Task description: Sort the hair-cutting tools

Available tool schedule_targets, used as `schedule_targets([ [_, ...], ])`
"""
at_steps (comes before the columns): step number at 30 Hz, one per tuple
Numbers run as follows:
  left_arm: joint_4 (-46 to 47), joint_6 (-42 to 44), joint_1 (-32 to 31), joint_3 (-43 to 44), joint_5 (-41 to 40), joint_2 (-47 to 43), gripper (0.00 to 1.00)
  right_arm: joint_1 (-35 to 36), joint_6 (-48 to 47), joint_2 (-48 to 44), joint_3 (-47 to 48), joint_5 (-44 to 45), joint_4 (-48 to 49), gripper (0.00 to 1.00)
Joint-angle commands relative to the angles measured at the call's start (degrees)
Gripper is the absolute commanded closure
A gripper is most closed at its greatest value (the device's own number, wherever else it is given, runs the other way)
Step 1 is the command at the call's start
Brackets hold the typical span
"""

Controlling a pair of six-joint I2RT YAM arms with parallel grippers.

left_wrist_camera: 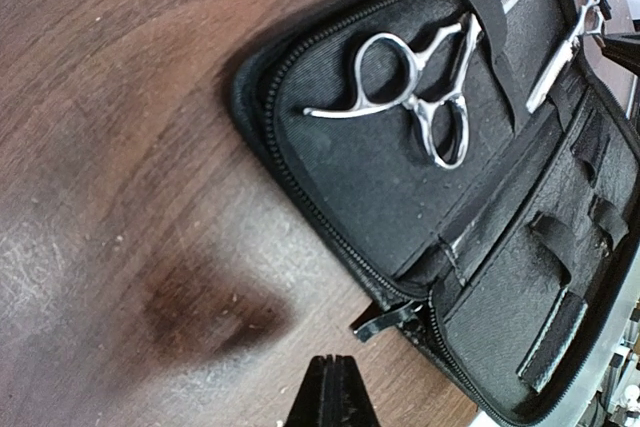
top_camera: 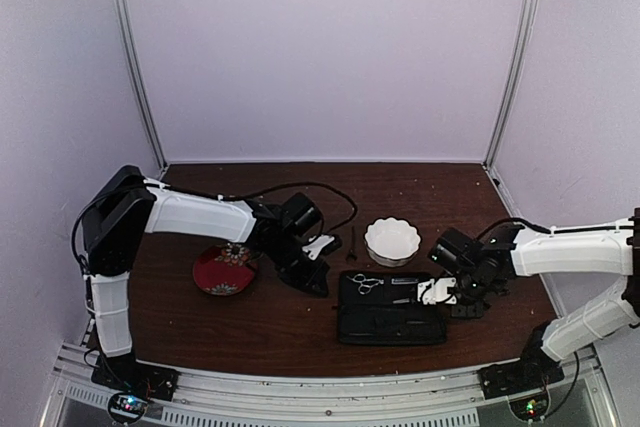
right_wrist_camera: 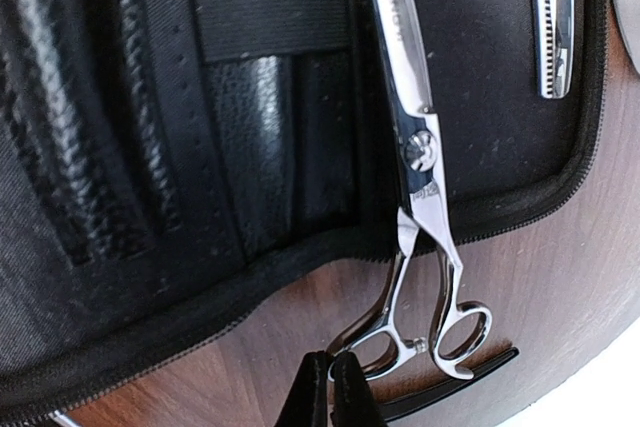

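Note:
An open black zip case (top_camera: 390, 322) lies at the table's middle front. One silver scissors (top_camera: 366, 283) lies in its left half, also in the left wrist view (left_wrist_camera: 420, 97). My left gripper (left_wrist_camera: 332, 387) is shut and empty, just off the case's corner; it also shows from above (top_camera: 320, 287). A second scissors (right_wrist_camera: 415, 147) lies with its blades in the case and its rings out over the table. My right gripper (right_wrist_camera: 332, 379) is shut on the rim of one ring. A thin black stick (right_wrist_camera: 470, 379) lies under the rings. Another black stick (top_camera: 352, 244) lies left of the bowl.
A white scalloped bowl (top_camera: 392, 240) stands behind the case. A red flowered plate (top_camera: 224, 269) sits under the left arm. A toothed silver blade (right_wrist_camera: 553, 17) lies at the case's edge. The case's zip pull (left_wrist_camera: 385, 319) sticks out near my left fingertips.

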Motion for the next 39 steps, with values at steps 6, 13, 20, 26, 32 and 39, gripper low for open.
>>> schedule_targets([
  [6, 1.6, 0.3, -0.4, 2.1, 1.7, 1.5, 1.0, -0.6, 1.2, 1.6, 2.6, 1.3, 2.4, 1.0],
  [13, 1.6, 0.4, -0.5, 2.3, 2.5, 2.4, 1.0, -0.6, 1.4, 4.3, 4.6, -0.3, 3.1, 1.0],
  [20, 1.6, 0.3, -0.6, 1.9, 2.7, 2.7, 1.0, -0.5, 1.5, 6.1, 6.3, -2.1, 3.0, 1.0],
  [26, 1.5, 0.3, -0.6, 1.9, 3.0, 2.7, 1.0, -1.2, 1.7, 4.6, 4.0, 0.2, 2.0, 1.0],
  [32, 1.3, 0.3, -0.7, 2.3, 2.7, 2.8, 0.99, -3.3, 6.1, 2.8, 4.1, -1.6, -0.3, 1.0],
  [39, 1.2, 0.3, -0.8, 2.9, 3.0, 3.2, 0.99, -3.3, 7.8, 2.6, 3.8, -0.9, 0.0, 1.0],
])
